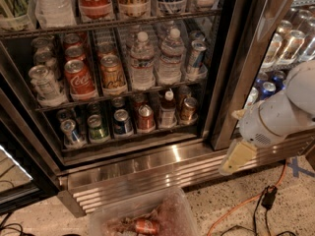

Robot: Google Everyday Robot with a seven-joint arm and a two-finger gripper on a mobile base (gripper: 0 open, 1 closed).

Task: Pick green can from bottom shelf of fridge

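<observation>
The green can [98,128] stands on the bottom shelf [130,136] of the fridge [123,73], second from the left, between a silver-blue can [72,132] and a dark blue can [122,122]. A red can [145,117], a small bottle [168,108] and a brown can [188,109] follow to its right. My gripper [237,157], with a pale yellow fingertip, hangs low at the right, in front of the door frame and well right of the can. It holds nothing.
The rack above holds Coca-Cola cans [78,77] and water bottles [142,60]. A ribbed steel base [147,173] runs below. A clear plastic bin [147,218] with a can sits on the floor. An orange cable [246,203] lies at the right. A second door's cans [283,43] show at far right.
</observation>
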